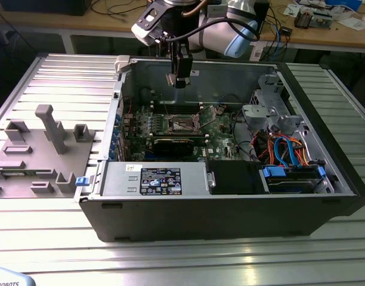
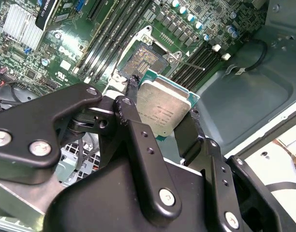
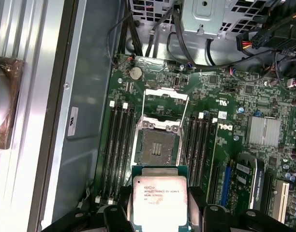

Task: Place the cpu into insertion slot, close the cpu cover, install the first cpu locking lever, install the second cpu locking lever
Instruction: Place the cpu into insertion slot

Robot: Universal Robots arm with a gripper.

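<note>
My gripper (image 1: 179, 80) hangs above the open computer case, shut on the cpu (image 3: 159, 198), a pale silver square chip with a green rim. In the second wrist view the cpu (image 2: 162, 106) sits pinched by its edges between the two black fingers (image 2: 138, 140). The insertion slot (image 3: 159, 145) lies open and bare on the green motherboard, just beyond the chip; it is also in the second wrist view (image 2: 143, 60) and the exterior view (image 1: 183, 124). The cpu cover (image 3: 166, 96) is swung open on the slot's far side. A thin wire locking lever (image 3: 183, 145) runs along one side of the slot.
Memory slots (image 3: 120, 145) flank the socket on both sides. A grey drive cage (image 1: 266, 107) and bundled cables (image 1: 284, 149) fill the exterior view's right of the case, and a power supply (image 1: 152, 179) lies along its front. A grey fixture (image 1: 45, 149) stands on the table at the left.
</note>
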